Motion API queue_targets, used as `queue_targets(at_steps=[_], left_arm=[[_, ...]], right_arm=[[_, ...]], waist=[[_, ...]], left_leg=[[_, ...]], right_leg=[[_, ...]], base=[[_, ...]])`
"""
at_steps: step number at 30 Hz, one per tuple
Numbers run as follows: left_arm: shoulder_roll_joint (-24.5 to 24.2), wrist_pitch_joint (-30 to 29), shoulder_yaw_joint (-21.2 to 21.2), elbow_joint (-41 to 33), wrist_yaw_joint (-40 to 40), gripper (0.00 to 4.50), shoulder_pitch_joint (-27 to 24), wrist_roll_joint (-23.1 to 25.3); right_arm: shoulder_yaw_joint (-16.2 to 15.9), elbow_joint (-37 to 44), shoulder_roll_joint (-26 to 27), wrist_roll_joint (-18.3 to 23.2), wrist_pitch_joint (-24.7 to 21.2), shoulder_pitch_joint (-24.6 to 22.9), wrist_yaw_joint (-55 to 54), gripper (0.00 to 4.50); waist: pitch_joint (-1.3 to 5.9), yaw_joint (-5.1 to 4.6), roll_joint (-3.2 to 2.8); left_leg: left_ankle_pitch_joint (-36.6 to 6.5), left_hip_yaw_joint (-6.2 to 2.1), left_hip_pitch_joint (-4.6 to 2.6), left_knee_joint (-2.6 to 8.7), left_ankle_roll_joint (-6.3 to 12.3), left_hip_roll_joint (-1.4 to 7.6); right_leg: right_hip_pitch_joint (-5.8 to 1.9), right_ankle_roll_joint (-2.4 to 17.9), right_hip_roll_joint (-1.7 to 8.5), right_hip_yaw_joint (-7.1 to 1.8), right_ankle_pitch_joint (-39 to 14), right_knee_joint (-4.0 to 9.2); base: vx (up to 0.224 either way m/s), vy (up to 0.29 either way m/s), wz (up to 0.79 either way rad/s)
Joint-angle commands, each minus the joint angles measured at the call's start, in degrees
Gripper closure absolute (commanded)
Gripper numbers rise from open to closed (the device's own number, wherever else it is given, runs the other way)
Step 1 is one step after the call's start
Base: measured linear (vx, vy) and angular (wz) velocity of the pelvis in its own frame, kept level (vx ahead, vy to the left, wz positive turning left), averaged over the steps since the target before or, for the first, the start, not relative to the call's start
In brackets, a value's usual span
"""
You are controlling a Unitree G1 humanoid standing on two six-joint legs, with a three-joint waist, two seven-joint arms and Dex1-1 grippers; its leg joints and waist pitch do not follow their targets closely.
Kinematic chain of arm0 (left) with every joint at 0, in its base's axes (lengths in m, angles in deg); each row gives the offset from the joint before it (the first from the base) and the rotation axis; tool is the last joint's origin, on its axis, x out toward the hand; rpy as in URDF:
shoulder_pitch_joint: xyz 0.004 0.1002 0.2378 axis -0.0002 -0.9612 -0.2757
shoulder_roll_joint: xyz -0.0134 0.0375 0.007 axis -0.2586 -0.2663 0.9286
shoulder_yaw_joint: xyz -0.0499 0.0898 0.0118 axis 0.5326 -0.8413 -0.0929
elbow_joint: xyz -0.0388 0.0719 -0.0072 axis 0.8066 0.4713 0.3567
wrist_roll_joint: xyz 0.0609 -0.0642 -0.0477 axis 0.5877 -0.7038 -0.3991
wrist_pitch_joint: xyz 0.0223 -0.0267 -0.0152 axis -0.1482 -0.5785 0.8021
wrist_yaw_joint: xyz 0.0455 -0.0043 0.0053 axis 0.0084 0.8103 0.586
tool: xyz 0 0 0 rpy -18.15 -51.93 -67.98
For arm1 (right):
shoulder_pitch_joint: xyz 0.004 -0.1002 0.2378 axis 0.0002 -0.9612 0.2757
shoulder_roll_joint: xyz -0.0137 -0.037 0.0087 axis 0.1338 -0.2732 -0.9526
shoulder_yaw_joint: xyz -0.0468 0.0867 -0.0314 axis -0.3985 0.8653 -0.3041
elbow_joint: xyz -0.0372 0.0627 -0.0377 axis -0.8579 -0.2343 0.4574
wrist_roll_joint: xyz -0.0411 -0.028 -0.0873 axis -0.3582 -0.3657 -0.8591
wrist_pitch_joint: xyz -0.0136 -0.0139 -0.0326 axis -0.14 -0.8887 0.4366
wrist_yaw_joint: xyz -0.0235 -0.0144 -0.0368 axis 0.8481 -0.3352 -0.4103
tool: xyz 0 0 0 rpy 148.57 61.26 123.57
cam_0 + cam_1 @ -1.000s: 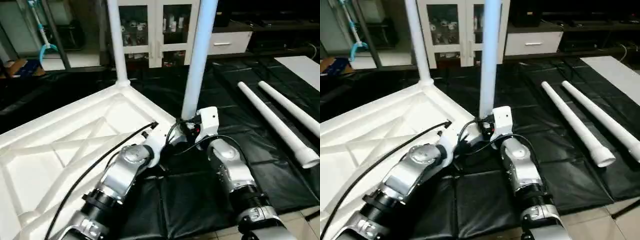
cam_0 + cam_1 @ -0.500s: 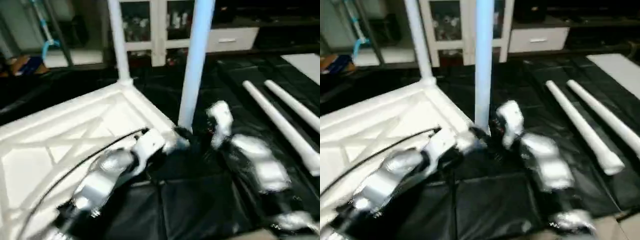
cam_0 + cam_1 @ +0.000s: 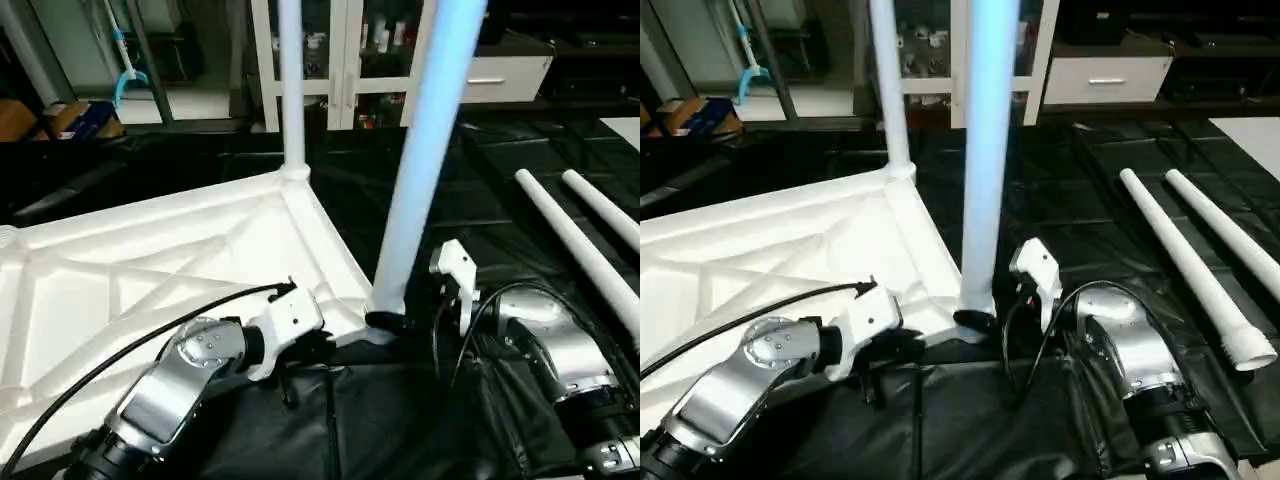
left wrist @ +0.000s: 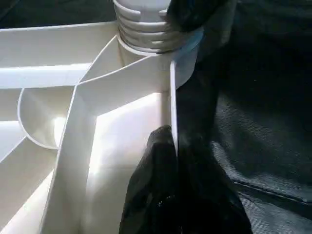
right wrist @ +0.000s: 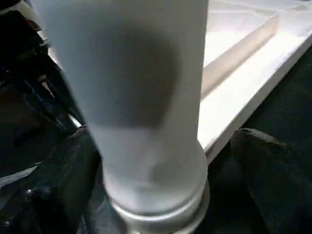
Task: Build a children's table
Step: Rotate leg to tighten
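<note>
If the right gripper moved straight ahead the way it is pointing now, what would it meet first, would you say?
Most likely the near upright leg: it stands between the open right gripper's fingers, just ahead, at its base in the tabletop's corner socket. Depth is uncertain.

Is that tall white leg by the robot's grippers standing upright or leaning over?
Upright. The near leg rises straight from the corner socket of the upturned table top.
</note>
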State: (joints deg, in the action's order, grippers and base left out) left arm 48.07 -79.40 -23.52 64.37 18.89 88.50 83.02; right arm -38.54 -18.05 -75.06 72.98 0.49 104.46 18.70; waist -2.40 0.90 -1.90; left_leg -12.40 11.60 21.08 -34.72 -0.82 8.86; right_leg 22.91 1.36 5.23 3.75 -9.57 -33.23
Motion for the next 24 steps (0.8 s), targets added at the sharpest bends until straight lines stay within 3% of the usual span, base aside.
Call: queue_targets(at_steps=[1, 9, 16, 24], left_arm=[[-0.44, -0.72, -1.73, -0.8, -1.54, 4.5, -0.63, -0.35], [-0.66, -0.89, -1.87, -0.62, -1.45, 4.5, -0.45, -0.24], [-0.74, -1.14, -2.0, -0.65, -1.64, 4.5, -0.45, -0.15], [-1.0, -1.87, -2.13, -0.88, -1.89, 4.5, -0.67, -0.27]], right_arm=[[0.11, -0.42, 0.22, -0.29, 0.12, 0.43, 0.28, 0.43], [-0.03, -2.1, 0.39, -1.11, 0.7, 1.05, 0.19, 0.9], [-0.39, -2.43, 0.34, -1.84, 1.22, 0.85, 0.39, 1.65], [-0.41, -2.95, 1.24, -2.36, 1.58, 0.61, -1.02, 1.78]], waist=[[3.02, -0.04, 0.42], [3.28, -0.1, 0.61], [3.23, -0.3, 0.59], [3.28, -0.42, 0.62]], left_leg=[[-11.62, -2.08, -1.01, 4.71, 3.23, 4.56], [-8.59, -2.09, -0.64, 4.37, 4.73, 4.46], [-9.51, -2.17, -0.58, 4.37, 4.45, 4.45], [-9.55, -2.17, -0.59, 4.3, 4.46, 4.42]], right_leg=[[-2.11, 12.98, 3.35, -2.67, -13.28, 3.35], [-2.5, 13.46, 3.51, -2.59, -10.45, 2.97], [-2.54, 13.3, 3.52, -2.56, -11.88, 3.05], [-2.54, 13.43, 3.47, -2.55, -11.64, 3.0]], base=[[0.0, 0.0, 0.0], [0.0, 0.0, 0.0], [0.0, 0.0, 0.0], [0.0, 0.0, 0.0]])
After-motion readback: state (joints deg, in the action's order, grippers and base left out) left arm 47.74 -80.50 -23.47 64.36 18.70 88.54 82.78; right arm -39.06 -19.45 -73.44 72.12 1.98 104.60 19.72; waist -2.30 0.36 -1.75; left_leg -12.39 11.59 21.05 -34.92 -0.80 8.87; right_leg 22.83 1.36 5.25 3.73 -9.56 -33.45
